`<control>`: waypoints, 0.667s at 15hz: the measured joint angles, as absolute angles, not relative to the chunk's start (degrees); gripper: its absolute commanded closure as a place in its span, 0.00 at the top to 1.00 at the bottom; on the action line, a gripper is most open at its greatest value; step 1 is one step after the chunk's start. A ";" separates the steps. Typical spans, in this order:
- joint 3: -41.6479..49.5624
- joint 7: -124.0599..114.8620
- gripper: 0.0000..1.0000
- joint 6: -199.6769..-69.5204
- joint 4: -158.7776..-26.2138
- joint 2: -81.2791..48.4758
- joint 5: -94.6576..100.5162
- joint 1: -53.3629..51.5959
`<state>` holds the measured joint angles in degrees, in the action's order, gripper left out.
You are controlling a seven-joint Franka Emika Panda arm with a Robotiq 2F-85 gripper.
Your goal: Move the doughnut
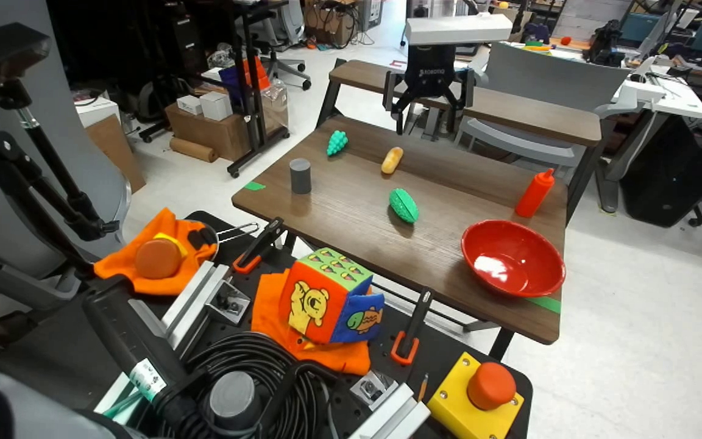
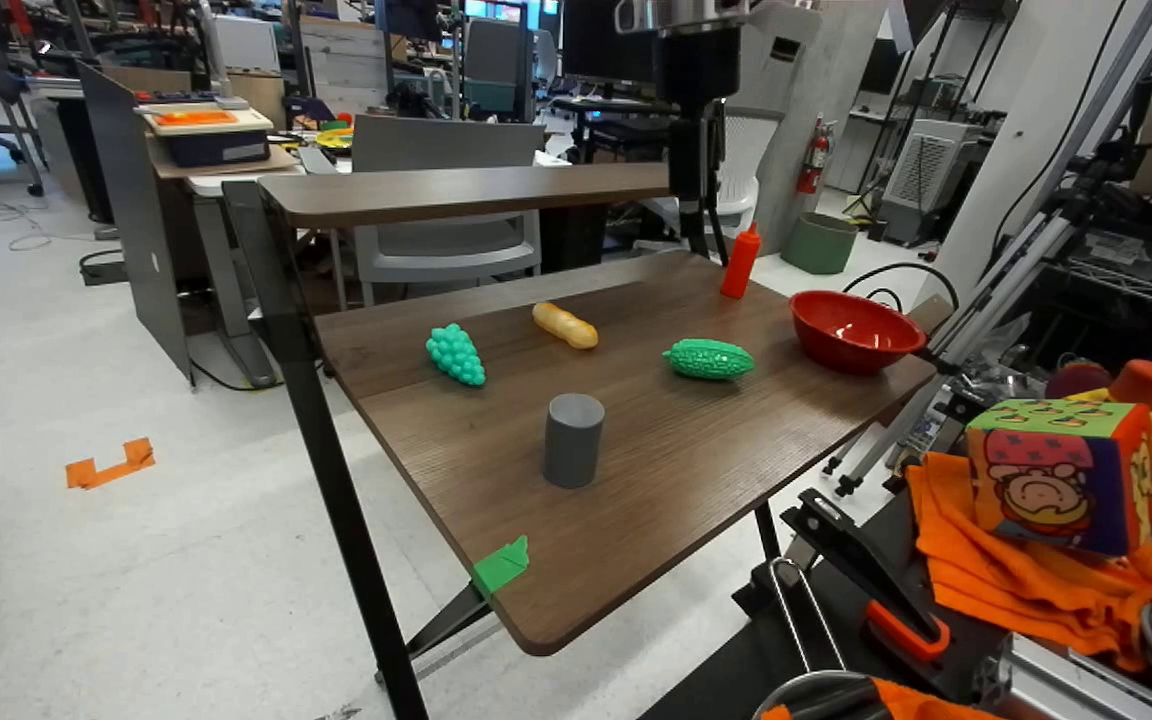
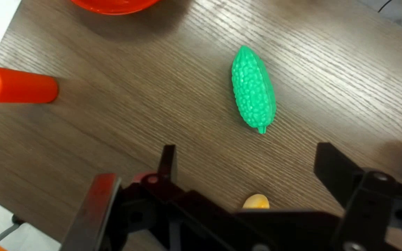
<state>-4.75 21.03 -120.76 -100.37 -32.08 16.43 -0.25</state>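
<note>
The gripper (image 1: 425,128) is black, with pale lettering (image 1: 431,72) reading ROBOTIQ across its body (image 1: 430,58) and angular knuckles (image 1: 468,88), dark grey on their outer faces. Above it is a long white block (image 1: 459,29) with squared ends. In an exterior view a silvery, rounded part (image 2: 678,14) shows over the black body. In the wrist view the fingers (image 3: 337,170) are dark and blocky, round screws (image 3: 380,176) show beside them, and a reddish sheen (image 3: 98,202) tints one side.

Doughnut (image 2: 565,326) lying on table (image 2: 676,430), well apart from red bowl (image 2: 848,348)
</note>
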 measured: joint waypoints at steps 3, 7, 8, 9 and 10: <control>-4.68 17.31 1.00 -112.15 -92.55 -37.76 14.94 -1.65; -4.68 7.24 1.00 -106.68 -85.36 -43.79 10.69 -3.99; -4.67 4.48 1.00 -106.84 -84.14 -45.01 9.34 -4.44; -4.66 1.74 1.00 -107.11 -82.96 -46.21 8.12 -4.79; -4.61 -0.82 1.00 -107.77 -81.92 -47.30 7.00 -5.06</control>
<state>-4.61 -0.82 -107.77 -81.92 -47.30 7.00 -5.06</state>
